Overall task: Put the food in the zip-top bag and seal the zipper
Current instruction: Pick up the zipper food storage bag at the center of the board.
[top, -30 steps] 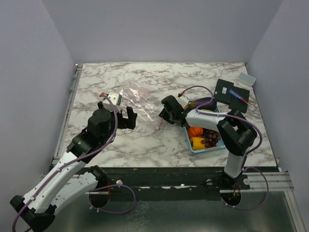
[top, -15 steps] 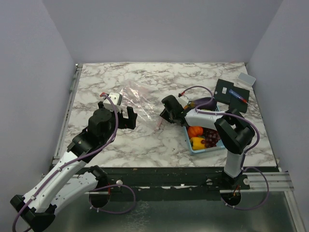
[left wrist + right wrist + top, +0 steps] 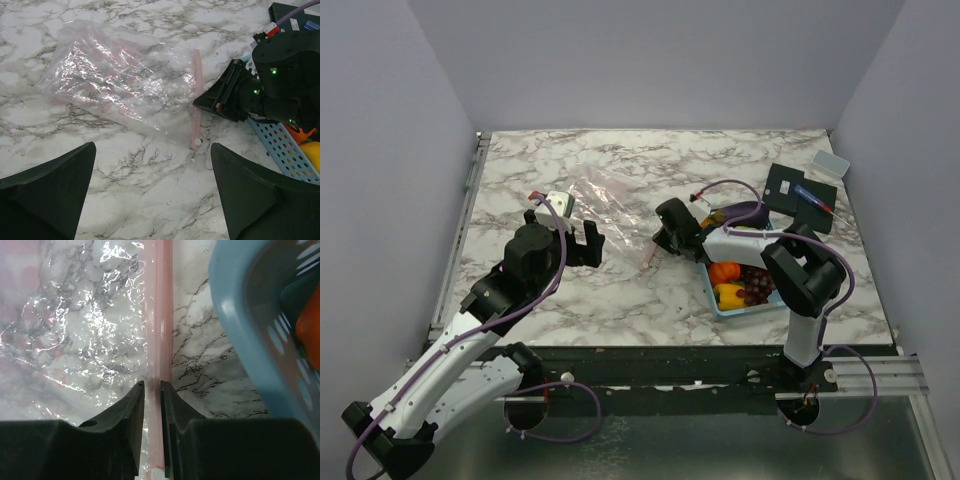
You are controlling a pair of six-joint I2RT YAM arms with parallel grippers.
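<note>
The bag (image 3: 605,198) lies flat and crumpled on the counter (image 3: 720,160), around the middle and a little toward the far edge. The marble pattern shows through the clear plastic. Its mouth points to the right edge, and the zipper (image 3: 196,95) runs along that side, from far to near. The right gripper (image 3: 152,386) is low at the near part of the zipper. In the right wrist view the pink strip passes between its two fingers (image 3: 127,412), and the jaws are almost together, pinching the strip.

The basket (image 3: 710,288) stands just to the right of the bag's mouth, by the near edge and closer to the right near corner. Inside it are the pumpkin (image 3: 723,271), the pepper (image 3: 729,294) in the basket's near-left corner, and the grapes (image 3: 756,284) beside them. At its far end is a dark purple piece which seems to be the eggplant (image 3: 752,211), partly hidden by the right arm. All the food that can be seen is in the basket.

The left gripper (image 3: 586,244) hovers over the counter on the near-left side of the bag and does not touch it. Its jaws are spread wide.
</note>
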